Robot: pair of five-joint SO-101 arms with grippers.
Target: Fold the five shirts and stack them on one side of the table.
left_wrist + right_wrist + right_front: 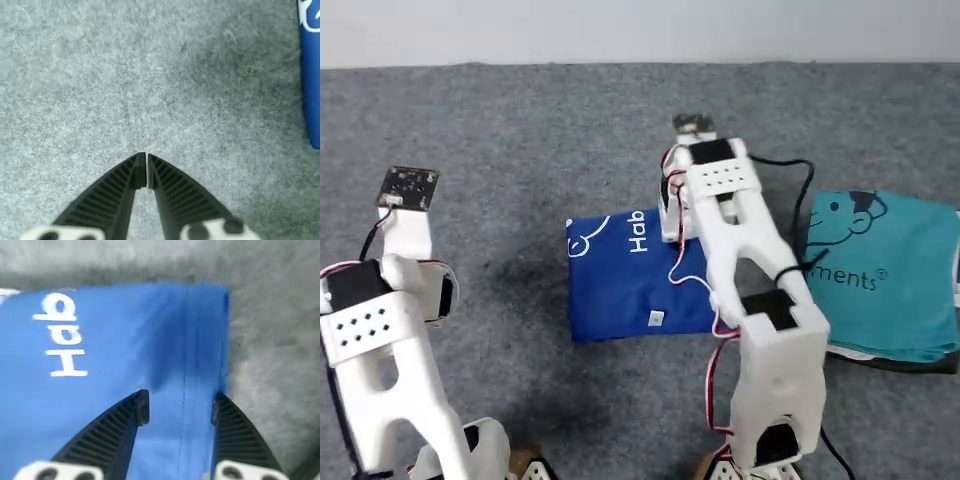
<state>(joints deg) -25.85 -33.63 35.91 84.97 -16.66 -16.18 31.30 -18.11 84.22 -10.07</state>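
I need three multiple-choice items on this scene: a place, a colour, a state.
1. In the high view, the teal shirt lies where from the blue shirt? A) left B) right C) on top
2. The shirt under the right gripper is: A) red B) blue C) yellow
3. The left gripper is: A) open B) shut on a shirt C) shut, empty
Key: 1 B, it lies nearer the right edge. 2 B, blue cloth shows between the open gripper's tips. 3 C, its tips meet over bare table.
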